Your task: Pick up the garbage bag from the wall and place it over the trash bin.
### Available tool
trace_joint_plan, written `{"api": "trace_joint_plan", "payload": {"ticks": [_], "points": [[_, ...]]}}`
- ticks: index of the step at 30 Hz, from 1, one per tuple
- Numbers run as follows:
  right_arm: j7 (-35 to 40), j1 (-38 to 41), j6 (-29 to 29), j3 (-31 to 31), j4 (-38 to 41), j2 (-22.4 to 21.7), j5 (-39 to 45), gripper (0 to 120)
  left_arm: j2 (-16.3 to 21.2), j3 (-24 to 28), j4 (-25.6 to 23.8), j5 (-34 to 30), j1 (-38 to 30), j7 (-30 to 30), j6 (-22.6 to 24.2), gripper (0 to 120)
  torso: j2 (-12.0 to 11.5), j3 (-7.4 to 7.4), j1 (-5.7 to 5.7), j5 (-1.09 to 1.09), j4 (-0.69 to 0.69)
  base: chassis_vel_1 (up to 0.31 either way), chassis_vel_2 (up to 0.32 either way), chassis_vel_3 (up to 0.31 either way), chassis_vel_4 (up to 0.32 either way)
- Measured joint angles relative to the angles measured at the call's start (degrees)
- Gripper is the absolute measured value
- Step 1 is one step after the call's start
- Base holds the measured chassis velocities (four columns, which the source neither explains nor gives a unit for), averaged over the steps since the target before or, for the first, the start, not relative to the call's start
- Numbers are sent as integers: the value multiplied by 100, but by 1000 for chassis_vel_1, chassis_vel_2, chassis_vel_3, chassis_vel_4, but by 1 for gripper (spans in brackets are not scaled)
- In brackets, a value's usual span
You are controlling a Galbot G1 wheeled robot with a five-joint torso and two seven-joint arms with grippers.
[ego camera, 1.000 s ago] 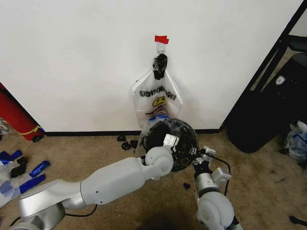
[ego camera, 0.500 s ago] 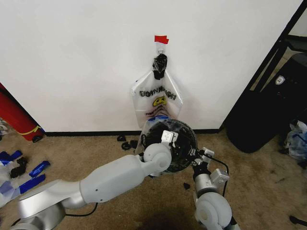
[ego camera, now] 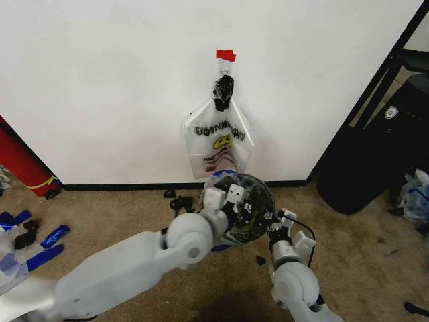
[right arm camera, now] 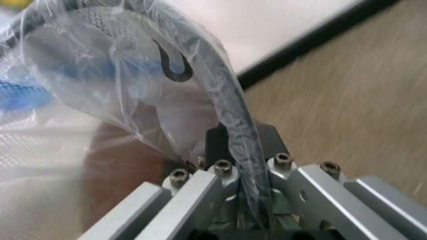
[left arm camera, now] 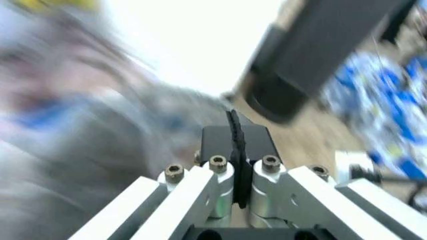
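The trash bin (ego camera: pixel 258 201), a round black bucket, stands on the carpet at the foot of the wall (ego camera: pixel 100 87). The garbage bag (ego camera: pixel 249 182), clear plastic with blue patches, is draped over its mouth. My right gripper (ego camera: pixel 273 220) is at the bin's right rim. The right wrist view shows this gripper (right arm camera: pixel 243 150) shut on the black rim, with the bag's film (right arm camera: pixel 113 75) wrapped over it. My left gripper (ego camera: pixel 223 198) hovers over the bin's middle. In the blurred left wrist view this gripper (left arm camera: pixel 235 131) is shut with a thin black strip between its fingers.
A similar printed bag (ego camera: pixel 218 137) hangs from the wall hook under red tape (ego camera: pixel 225 55). A red cylinder (ego camera: pixel 20 164) leans at the left. Blue tape scraps (ego camera: pixel 47 245) and black bits (ego camera: pixel 177 201) litter the carpet. A black case (ego camera: pixel 375 154) stands at the right.
My left arm has lifted its gripper higher over the bin's middle. The right gripper has stayed on the rim.
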Motion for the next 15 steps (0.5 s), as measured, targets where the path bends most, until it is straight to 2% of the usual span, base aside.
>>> {"api": "trace_joint_plan", "payload": {"ticks": [2, 3, 4, 5, 6, 9, 10, 11, 13, 14, 15], "points": [[97, 78, -479, 1, 41, -79, 538, 0, 286, -1125, -215, 397, 818, 286, -202, 0, 0, -1, 0, 2, 1, 0, 0, 0, 0], [97, 78, -479, 1, 41, -79, 538, 0, 286, -1125, -215, 397, 818, 286, -202, 0, 0, -1, 0, 2, 1, 0, 0, 0, 0], [133, 120, -640, -4, 43, -124, 681, 0, 381, -1655, -256, 632, 1298, 462, -343, 0, 0, 0, 0, 0, 4, 0, 0, 0, 0], [166, 153, -735, -8, 44, -148, 787, 0, 422, -1942, -267, 771, 1574, 546, -441, 0, 0, 0, 0, -2, 4, 0, 0, 0, 0], [166, 153, -735, -8, 44, -148, 787, 0, 422, -1942, -267, 771, 1574, 546, -441, 0, 0, 0, 0, -2, 4, 0, 0, 0, 0], [294, 314, -1083, -12, 20, -200, 1196, 0, 443, -3118, -318, 1642, 2934, 838, -1094, 0, 0, 0, 0, 1, 0, 0, 0, 0, 0], [294, 314, -1083, -12, 20, -200, 1196, 0, 443, -3118, -318, 1642, 2934, 838, -1094, 0, 0, 0, 0, 1, 0, 0, 0, 0, 0], [305, 350, -1123, -13, -6, -207, 1238, 0, 343, -3489, -338, 1987, 3430, 955, -1400, 0, 0, 0, 0, -1, 1, 0, 0, 0, 0], [303, 413, -1208, -13, -35, -236, 1353, 0, -136, -4194, -409, 2852, 4545, 1282, -2136, 0, 0, -1, -1, 0, 4, 0, 0, 0, 0], [303, 413, -1208, -13, -35, -236, 1353, 0, -136, -4194, -409, 2852, 4545, 1282, -2136, 0, 0, -1, -1, 0, 4, 0, 0, 0, 0], [283, 432, -1222, -22, -57, -256, 1369, 0, -329, -4372, -402, 3129, 4879, 1423, -2415, 0, 0, -1, -1, 0, 3, 0, 0, 0, 0]]}}
